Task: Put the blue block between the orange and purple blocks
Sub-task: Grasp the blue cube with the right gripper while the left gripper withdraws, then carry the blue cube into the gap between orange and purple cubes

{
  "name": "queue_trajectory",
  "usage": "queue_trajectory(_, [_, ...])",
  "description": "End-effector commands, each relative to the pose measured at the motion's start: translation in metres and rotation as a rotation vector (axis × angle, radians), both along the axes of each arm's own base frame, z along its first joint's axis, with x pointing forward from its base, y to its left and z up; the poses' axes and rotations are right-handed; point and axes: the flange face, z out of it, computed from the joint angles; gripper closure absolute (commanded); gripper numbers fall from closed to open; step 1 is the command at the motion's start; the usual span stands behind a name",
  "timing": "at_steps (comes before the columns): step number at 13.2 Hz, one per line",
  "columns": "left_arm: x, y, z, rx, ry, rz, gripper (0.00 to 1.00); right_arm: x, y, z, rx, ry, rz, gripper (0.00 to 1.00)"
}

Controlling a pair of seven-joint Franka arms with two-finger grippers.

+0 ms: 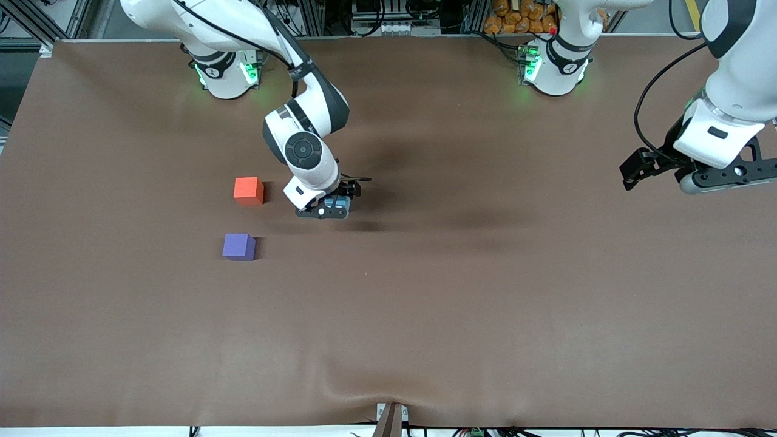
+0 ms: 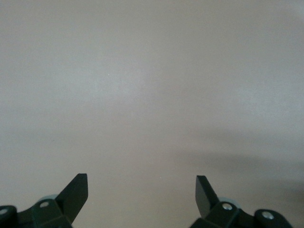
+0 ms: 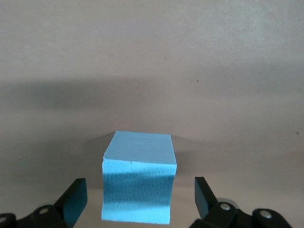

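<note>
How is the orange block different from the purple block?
The orange block is bright orange-red; the purple block is violet. The purple block sits nearer the front camera than the orange block. Both are small plain cubes of equal size, resting free on the brown table with a gap between them.

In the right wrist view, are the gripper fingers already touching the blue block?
No: the right gripper is open, with a visible gap between each finger and the blue block.

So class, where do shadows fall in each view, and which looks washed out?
Front view: dark shadow on the cloth beside the right gripper. Right wrist view: shadow band above the blue block. Left wrist view: pale, washed-out cloth, faint shadow by the open left gripper.
</note>
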Motion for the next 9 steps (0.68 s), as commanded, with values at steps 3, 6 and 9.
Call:
queue_trajectory(3, [-0.004,-0.008,0.006,0.004,-0.007,-0.022,0.00,-0.012,0.013,-0.012,-0.016,-0.026,-0.009,0.93])
queue_trajectory(6, [-0.004,-0.010,0.010,0.001,-0.014,-0.027,0.00,0.021,-0.010,0.052,-0.016,0.003,-0.051,1.00])
queue_trajectory(9, [-0.005,-0.010,0.010,0.003,-0.013,-0.027,0.00,0.068,-0.100,0.127,0.010,0.071,0.022,1.00])
